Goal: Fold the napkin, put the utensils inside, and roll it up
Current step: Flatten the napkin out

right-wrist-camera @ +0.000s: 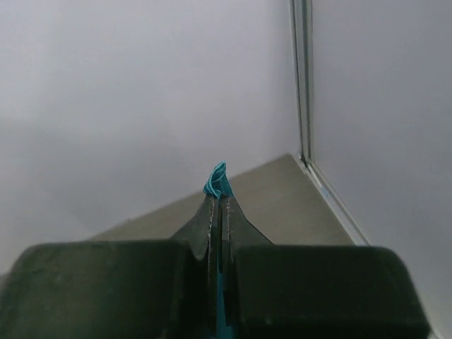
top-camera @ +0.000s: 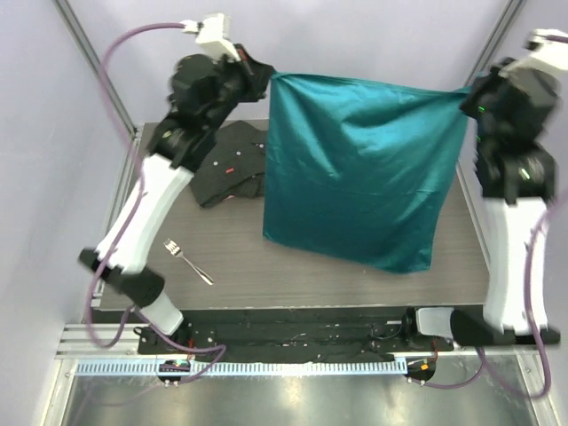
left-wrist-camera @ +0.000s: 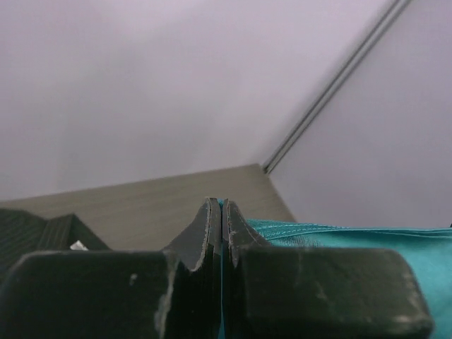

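Observation:
The teal napkin [top-camera: 359, 169] hangs spread out in the air above the table, stretched between both grippers. My left gripper [top-camera: 269, 78] is shut on its upper left corner; in the left wrist view the hem [left-wrist-camera: 339, 233] runs off to the right of the shut gripper [left-wrist-camera: 222, 205]. My right gripper [top-camera: 468, 96] is shut on the upper right corner, and a teal tip [right-wrist-camera: 217, 179] pokes out past the shut gripper [right-wrist-camera: 220, 200]. The napkin's lower edge hangs near the tabletop. The silver fork [top-camera: 187, 260] lies on the table at front left.
A black buttoned shirt [top-camera: 232, 162] with a small red tag lies at the back left of the dark table [top-camera: 293, 275], partly behind the napkin. Enclosure walls and metal posts stand close on both sides and behind.

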`<state>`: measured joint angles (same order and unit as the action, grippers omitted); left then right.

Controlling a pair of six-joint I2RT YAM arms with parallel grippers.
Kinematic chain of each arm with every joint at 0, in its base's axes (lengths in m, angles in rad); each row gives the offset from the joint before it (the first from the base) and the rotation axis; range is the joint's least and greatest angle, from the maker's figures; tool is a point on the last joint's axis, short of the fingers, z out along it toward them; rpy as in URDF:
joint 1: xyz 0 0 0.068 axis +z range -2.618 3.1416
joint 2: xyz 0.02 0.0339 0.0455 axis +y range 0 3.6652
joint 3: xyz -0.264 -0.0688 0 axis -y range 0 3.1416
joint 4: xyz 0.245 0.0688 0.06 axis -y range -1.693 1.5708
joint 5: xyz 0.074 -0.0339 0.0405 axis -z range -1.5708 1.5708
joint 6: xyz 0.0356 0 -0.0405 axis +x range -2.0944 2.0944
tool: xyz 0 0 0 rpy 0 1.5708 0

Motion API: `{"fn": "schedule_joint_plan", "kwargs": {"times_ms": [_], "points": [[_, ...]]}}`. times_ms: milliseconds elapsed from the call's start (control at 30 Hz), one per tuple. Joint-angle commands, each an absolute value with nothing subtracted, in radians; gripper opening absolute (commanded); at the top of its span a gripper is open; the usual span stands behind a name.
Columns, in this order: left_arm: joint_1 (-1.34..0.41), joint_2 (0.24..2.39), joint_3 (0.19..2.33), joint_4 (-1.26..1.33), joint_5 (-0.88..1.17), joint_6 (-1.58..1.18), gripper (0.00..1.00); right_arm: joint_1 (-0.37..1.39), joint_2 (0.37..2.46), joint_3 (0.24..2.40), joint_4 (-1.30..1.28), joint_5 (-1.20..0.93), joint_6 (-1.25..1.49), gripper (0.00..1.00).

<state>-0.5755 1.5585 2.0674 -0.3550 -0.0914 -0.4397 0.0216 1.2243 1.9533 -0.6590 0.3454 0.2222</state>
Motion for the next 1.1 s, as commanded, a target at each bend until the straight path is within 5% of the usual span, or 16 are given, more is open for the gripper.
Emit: {"fn": "schedule_joint_plan", "kwargs": {"times_ms": [0, 133, 300, 567, 733, 1067], "points": [[-0.499, 1.747, 2.131, -0.358, 0.065, -0.509, 0.00, -0.017, 1.402, 1.905, -0.608, 0.391, 0.186, 0.01], [-0.460, 1.876, 2.149, -0.170, 0.143, -0.508, 0.00, -0.073, 1.546, 2.000, -0.560, 0.338, 0.202, 0.01], [-0.431, 2.061, 2.420, -0.175, 0.212, -0.519, 0.00, -0.094, 1.722, 2.256, -0.571, 0.301, 0.180, 0.01], [-0.431, 2.042, 2.431, -0.048, 0.304, -0.515, 0.00, -0.100, 1.654, 2.317, -0.575, 0.324, 0.138, 0.01], [-0.436, 1.893, 2.211, 0.021, 0.351, -0.528, 0.00, -0.101, 1.456, 1.981, -0.529, 0.385, 0.144, 0.01], [-0.547, 1.565, 1.341, 0.143, 0.247, -0.505, 0.00, -0.101, 0.974, 1.105, -0.472, 0.456, 0.345, 0.01]]}}
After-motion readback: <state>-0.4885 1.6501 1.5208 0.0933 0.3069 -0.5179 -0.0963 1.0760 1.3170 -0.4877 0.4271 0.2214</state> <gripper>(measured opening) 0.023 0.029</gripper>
